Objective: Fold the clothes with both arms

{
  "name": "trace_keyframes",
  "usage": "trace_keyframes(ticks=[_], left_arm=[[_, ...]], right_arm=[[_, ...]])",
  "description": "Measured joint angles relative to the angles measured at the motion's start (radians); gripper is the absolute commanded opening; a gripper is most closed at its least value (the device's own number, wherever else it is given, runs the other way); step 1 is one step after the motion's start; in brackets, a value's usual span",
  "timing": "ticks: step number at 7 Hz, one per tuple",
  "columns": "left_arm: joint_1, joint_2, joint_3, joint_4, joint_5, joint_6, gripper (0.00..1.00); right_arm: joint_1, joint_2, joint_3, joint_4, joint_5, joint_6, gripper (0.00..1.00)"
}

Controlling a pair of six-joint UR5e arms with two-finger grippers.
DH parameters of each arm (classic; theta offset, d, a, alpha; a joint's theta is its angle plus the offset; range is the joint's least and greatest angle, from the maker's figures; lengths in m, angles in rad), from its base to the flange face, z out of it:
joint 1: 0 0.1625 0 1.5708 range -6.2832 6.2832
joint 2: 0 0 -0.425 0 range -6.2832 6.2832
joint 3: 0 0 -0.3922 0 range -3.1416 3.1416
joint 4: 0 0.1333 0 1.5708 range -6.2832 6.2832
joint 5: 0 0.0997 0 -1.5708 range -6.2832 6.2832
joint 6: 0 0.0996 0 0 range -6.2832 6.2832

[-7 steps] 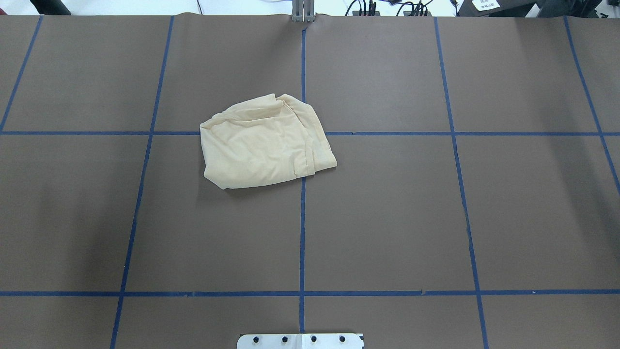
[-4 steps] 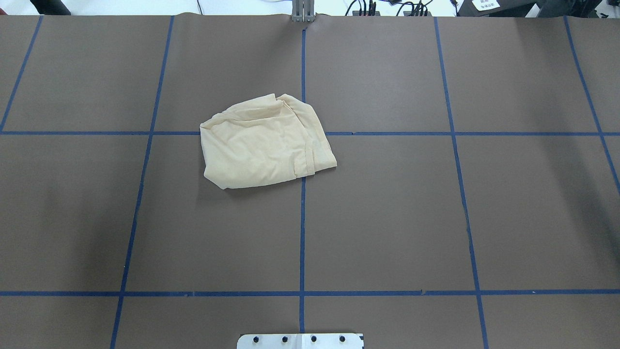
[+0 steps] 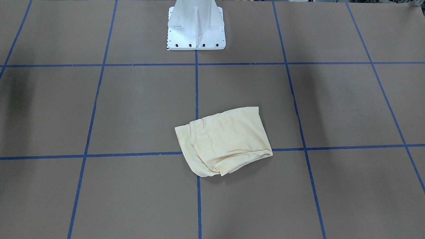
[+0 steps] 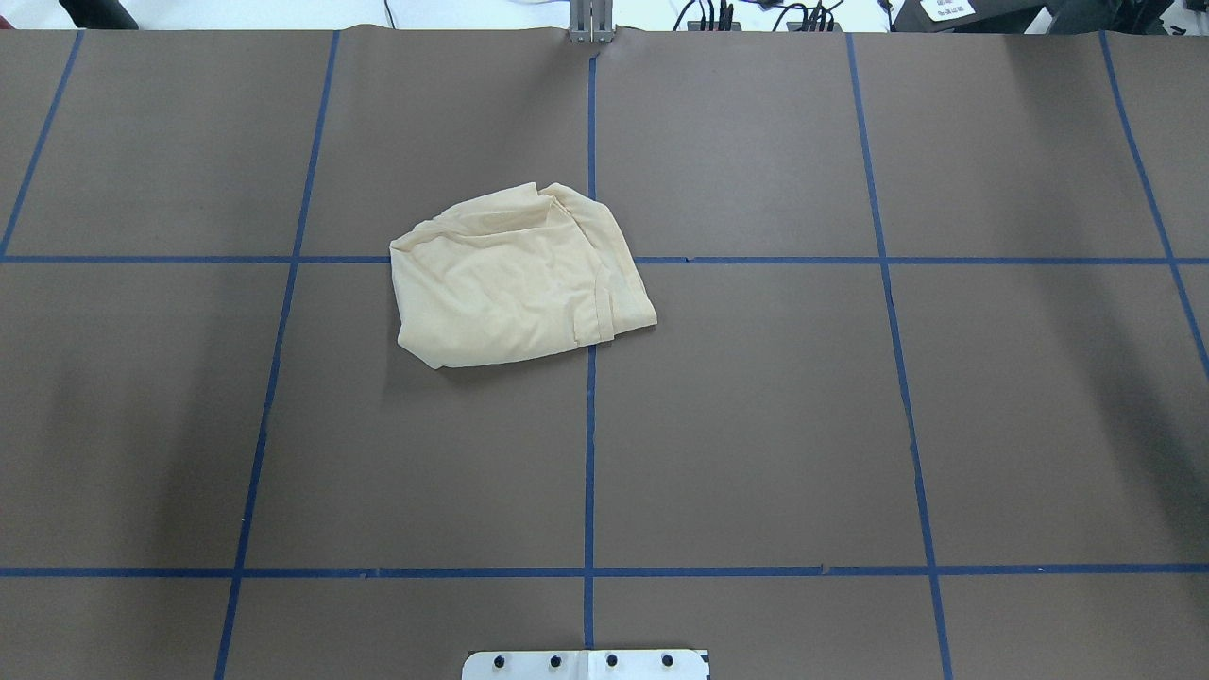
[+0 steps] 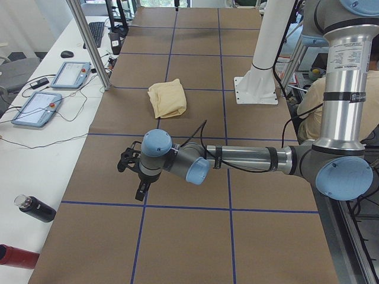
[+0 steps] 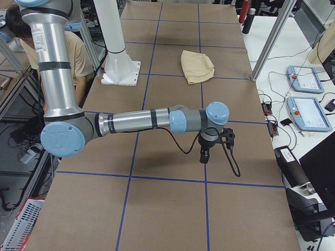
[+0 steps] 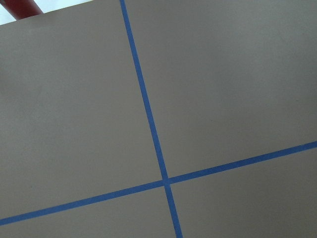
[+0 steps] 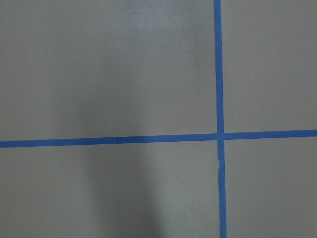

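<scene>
The pale cream-yellow T-shirt [image 4: 515,279] lies bunched in a rough folded packet on the brown table, just left of the centre line; its print is hidden. It also shows in the front-facing view [image 3: 225,141], the left view [image 5: 167,99] and the right view [image 6: 197,66]. Both arms stretch out low over the table ends, far from the shirt. The left gripper [image 5: 140,190] points down at the table, as does the right gripper [image 6: 203,157]. I cannot tell whether either is open or shut. The wrist views show table and blue tape, and the left one also a red object at its edge.
The white pedestal base [image 3: 196,26] stands at the robot's side of the table. Beside the table are teach pendants [image 5: 71,74], a black bottle [image 5: 35,208], metal posts [image 5: 89,44] and a seated person [image 6: 78,57]. Blue tape lines [image 4: 589,425] grid the table.
</scene>
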State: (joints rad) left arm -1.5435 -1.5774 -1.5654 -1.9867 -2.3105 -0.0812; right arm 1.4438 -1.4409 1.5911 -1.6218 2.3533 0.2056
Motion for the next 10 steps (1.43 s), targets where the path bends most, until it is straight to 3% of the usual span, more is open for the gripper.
trace_keyframes(ticks=[4, 10], left_arm=[[-0.007, -0.049, 0.006, 0.035, -0.005, -0.119, 1.0], [0.004, -0.069, 0.005, 0.035, -0.069, -0.133, 1.0]], right_arm=[[-0.022, -0.017, 0.003, 0.001, -0.009, -0.001, 1.0], [0.082, -0.076, 0.013, -0.003, 0.014, -0.011, 1.0]])
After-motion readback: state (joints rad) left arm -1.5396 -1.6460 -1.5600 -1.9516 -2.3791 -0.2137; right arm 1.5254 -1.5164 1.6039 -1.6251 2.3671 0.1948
